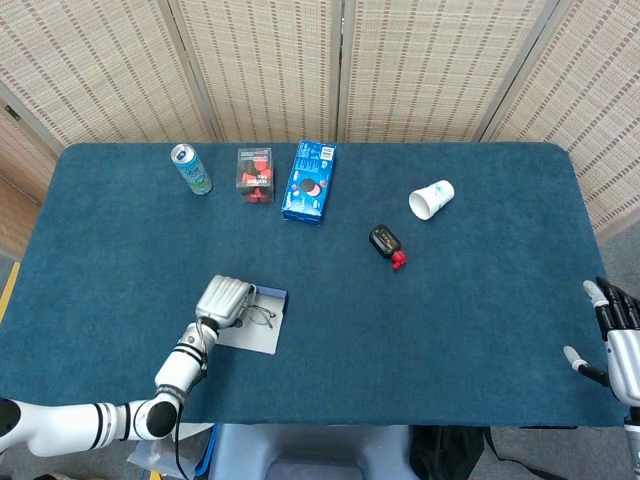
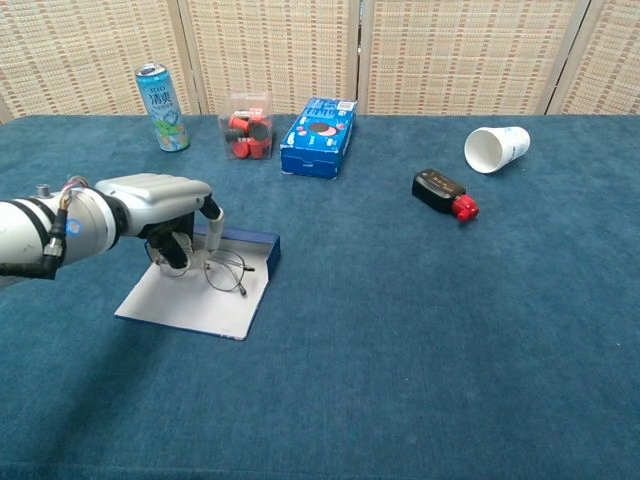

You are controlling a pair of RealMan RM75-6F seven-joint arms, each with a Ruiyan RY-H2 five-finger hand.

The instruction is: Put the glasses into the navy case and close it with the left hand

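The navy case (image 2: pixel 195 298) (image 1: pixel 262 335) lies open on the blue table, its pale lining up and its navy wall (image 2: pixel 245 240) at the far edge. Thin wire-rimmed glasses (image 2: pixel 228 271) (image 1: pixel 262 316) hang just over the case's far half. My left hand (image 2: pixel 160 205) (image 1: pixel 224 299) pinches them at the bridge, fingers curled down over the case. My right hand (image 1: pixel 615 340) shows only in the head view, at the table's right front edge, fingers spread and holding nothing.
Along the far edge stand a drink can (image 2: pixel 156 107), a clear box of red pieces (image 2: pixel 248 126) and a blue carton (image 2: pixel 320 136). A tipped paper cup (image 2: pixel 496 148) and a small black and red object (image 2: pixel 444 193) lie to the right.
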